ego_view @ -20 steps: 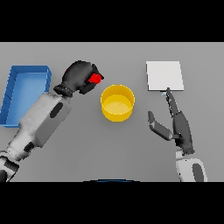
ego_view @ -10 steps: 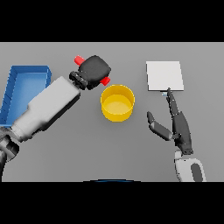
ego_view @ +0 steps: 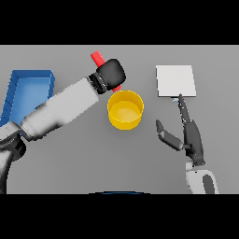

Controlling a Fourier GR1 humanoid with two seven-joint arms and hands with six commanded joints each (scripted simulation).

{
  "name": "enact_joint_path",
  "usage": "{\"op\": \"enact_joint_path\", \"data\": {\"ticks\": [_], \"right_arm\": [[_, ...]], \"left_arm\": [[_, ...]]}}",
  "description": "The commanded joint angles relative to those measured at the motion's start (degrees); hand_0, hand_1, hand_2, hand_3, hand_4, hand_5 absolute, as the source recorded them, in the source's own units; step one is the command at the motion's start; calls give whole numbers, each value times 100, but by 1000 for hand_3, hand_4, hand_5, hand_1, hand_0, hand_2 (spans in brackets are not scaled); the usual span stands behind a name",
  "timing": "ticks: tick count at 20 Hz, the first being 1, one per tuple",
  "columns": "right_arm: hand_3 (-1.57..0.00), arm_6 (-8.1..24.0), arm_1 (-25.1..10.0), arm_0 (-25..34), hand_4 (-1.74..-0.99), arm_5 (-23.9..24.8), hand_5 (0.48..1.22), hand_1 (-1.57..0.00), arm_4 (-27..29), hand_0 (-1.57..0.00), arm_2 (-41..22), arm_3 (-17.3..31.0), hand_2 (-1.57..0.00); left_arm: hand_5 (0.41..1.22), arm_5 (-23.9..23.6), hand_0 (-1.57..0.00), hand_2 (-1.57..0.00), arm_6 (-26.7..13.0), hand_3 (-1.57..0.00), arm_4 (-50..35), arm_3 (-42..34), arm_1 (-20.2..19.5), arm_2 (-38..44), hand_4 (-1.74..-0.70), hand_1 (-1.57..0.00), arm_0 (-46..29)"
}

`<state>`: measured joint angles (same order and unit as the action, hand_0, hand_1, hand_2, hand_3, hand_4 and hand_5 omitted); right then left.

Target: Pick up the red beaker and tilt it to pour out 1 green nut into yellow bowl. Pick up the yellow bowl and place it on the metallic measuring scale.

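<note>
The left robot hand (ego_view: 111,73) was closed round the small red cylindrical beaker (ego_view: 97,58), w/ one red end poking out up-left of the fist and a sliver of red showing at its lower right edge, just above the rim of the round yellow plastic bowl (ego_view: 125,109). Step in hand, by my read: the pour, beaker tipped toward the bowl. No green nut visible in the bowl or beaker, so couldn't tell if it had dropped. Right robot hand (ego_view: 188,135) sat right of the bowl, fingers straight and relaxed, tips near the flat square metallic scale (ego_view: 175,80). Next move prob. needs the nut confirmed in the bowl, then the bowl carried to the scale. A blue tray (ego_view: 23,87) lay far left on the grey tabletop (ego_view: 70,158).
</note>
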<state>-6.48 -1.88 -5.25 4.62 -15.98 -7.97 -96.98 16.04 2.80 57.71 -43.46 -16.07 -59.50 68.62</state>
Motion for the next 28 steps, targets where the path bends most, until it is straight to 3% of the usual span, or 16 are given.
{"op": "enact_joint_path", "data": {"ticks": [1,7,14,17,19,23,25,28], "right_arm": [[1,94,26,50,-1179,3,635,1,28,1,12,1,1],[1,134,13,21,-1165,-14,626,1,43,1,9,-92,1],[1,272,-18,69,-1155,123,637,1,-165,1,-2,-114,1],[1,120,19,13,-1154,76,635,1,-66,1,2,-54,1],[1,118,50,42,-1153,64,636,1,1,1,17,-80,1],[1,75,28,77,-1154,8,654,1,-12,1,-24,-78,1],[1,39,-14,106,-1160,23,660,1,-31,1,10,17,1],[1,25,-7,169,-1160,-34,661,1,64,1,26,22,1]], "left_arm": [[1220,-31,-1571,-1571,52,-1571,80,26,21,-133,-1734,-1571,42],[1221,-271,-1571,-1571,294,-1571,627,259,167,-1024,-1735,-1571,491],[1221,-230,-1571,-1571,214,-1571,929,405,404,-1718,-1725,-1571,867],[1221,-217,-1571,-1571,337,-1571,977,378,406,-1914,-1720,-1571,1071],[1221,-229,-1571,-1571,582,-1571,932,503,355,-1955,-1721,-1571,1365],[1221,-411,-1571,-1571,645,-1571,812,871,58,-1809,-1725,-1571,2115],[1221,-637,-1571,-1571,644,-1179,569,1156,-91,-1532,-1731,-1571,2424],[1221,-746,-1571,-1571,362,-1370,-65,1955,-268,-813,-1727,-1571,2843]]}}
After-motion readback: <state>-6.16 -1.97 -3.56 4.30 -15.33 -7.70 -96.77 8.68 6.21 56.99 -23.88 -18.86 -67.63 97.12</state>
